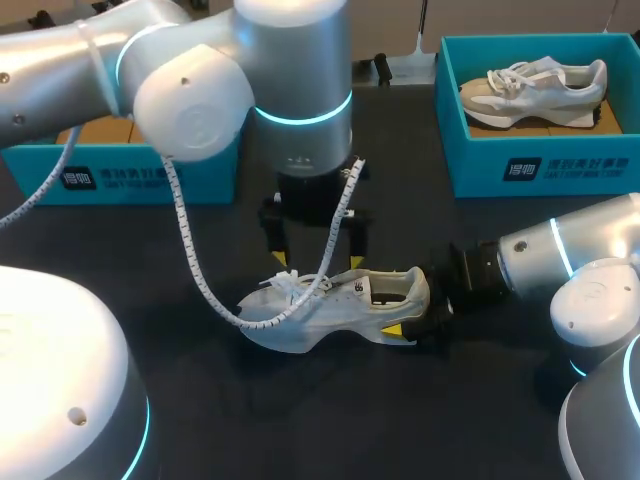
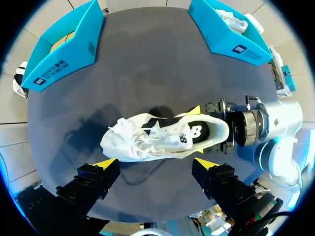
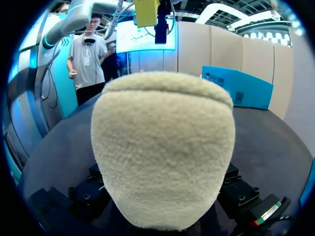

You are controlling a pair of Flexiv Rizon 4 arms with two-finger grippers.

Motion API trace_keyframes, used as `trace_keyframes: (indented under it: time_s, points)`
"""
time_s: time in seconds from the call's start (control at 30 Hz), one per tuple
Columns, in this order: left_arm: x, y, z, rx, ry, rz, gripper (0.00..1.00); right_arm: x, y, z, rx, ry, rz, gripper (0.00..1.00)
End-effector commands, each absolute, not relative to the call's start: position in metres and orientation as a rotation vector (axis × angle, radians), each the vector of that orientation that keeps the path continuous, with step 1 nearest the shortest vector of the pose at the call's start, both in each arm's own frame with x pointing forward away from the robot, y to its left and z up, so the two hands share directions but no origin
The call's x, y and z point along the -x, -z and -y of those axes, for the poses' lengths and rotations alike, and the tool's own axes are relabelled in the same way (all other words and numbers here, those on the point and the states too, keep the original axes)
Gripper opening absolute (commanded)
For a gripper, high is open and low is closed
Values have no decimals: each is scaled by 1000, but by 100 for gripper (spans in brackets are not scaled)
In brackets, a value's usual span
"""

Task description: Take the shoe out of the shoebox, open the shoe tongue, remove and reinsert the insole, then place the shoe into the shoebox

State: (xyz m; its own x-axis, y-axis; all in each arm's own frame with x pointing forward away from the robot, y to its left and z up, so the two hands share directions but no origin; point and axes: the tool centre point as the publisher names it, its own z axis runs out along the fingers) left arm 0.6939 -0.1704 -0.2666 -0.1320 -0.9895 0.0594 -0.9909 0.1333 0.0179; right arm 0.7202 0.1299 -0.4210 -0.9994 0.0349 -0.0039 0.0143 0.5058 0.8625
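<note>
Head view: the white shoe (image 1: pixel 335 308) is laid on the dark bench (image 1: pixel 400 425), gripped at its heel (image 1: pixel 415 288) by the right end effector (image 1: pixel 418 318). Left wrist view: the left end effector (image 2: pixel 155 162) is spread wide over the shoe. Right wrist view: the fuzzy heel is seen close up.

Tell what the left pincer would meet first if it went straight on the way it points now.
Probably the white sneaker, near its laces: it lies straight ahead of the open left pincer. How far ahead is unclear.
</note>
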Motion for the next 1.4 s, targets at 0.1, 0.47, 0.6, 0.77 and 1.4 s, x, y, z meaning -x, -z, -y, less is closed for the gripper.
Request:
trace_keyframes:
  time_s: [0.1, 0.47, 0.6, 0.77, 1.4]
  points:
    - [-694, 268, 171, -2031, -42, 2321, 100, -719, 422, -132, -45, -1542, -2712, 0]
    - [-680, 279, 180, -2033, 0, 2272, 100, -719, 422, -132, -45, -1542, -2712, 0]
    - [-686, 289, 188, -2050, 2, 2265, 100, -719, 422, -132, -45, -1542, -2712, 0]
    - [-691, 299, 197, -2048, 33, 2284, 100, -719, 422, -132, -45, -1542, -2712, 0]
    - [-708, 320, 221, -2081, 136, 2280, 100, -719, 422, -132, -45, -1542, -2712, 0]
